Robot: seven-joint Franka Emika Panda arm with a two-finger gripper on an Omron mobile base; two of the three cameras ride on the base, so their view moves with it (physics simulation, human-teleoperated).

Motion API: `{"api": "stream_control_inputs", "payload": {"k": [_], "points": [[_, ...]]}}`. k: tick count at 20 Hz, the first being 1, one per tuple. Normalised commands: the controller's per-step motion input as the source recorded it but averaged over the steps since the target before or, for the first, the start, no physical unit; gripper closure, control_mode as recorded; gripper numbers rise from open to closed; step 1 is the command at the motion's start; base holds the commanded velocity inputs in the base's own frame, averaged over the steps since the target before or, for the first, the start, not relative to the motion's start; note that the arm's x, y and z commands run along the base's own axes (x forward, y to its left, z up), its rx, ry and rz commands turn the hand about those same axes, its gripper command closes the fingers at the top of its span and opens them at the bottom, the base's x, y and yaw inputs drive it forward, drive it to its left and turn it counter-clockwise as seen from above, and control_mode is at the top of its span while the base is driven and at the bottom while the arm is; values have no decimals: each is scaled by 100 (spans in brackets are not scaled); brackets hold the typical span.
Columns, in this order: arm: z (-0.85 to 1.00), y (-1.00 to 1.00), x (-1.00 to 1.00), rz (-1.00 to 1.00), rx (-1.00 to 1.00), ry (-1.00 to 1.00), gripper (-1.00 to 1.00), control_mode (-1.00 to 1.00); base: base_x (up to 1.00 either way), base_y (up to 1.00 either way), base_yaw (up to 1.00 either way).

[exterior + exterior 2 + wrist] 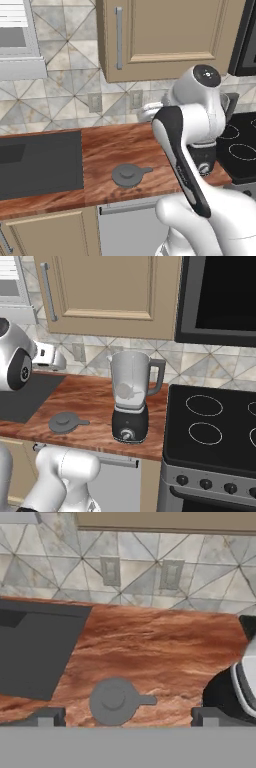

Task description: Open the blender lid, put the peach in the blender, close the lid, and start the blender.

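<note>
1 blender (130,406) on the wooden counter (95,401), with 1 round front knob (128,434) and 1 dark handle (157,376). 1 pale peach (124,390) inside the jar. 1 blender lid (65,422) flat on the counter, bearing 1 raised centre knob. 1 dark sink (40,162). 2 wall outlets (111,571) on the tiled backsplash. 1 cooktop (215,426) with 4 marked burner rings in view, 2 of them cut by the frame edge, and 4 control knobs (206,484) along its front. 1 upper cabinet (110,291) with 1 bar handle (49,291). 2 dark finger tips (46,717) at the bottom of the hand view.
</note>
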Motion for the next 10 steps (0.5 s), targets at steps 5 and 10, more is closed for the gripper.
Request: {"api": "stream_control_inputs", "payload": {"k": [5, 10], "points": [[-49, 57, 0, 16, 0, 13, -100, -100, 0, 0, 0], [-69, 6, 0, 4, 0, 11, -100, -100, 0, 0, 0]]}}
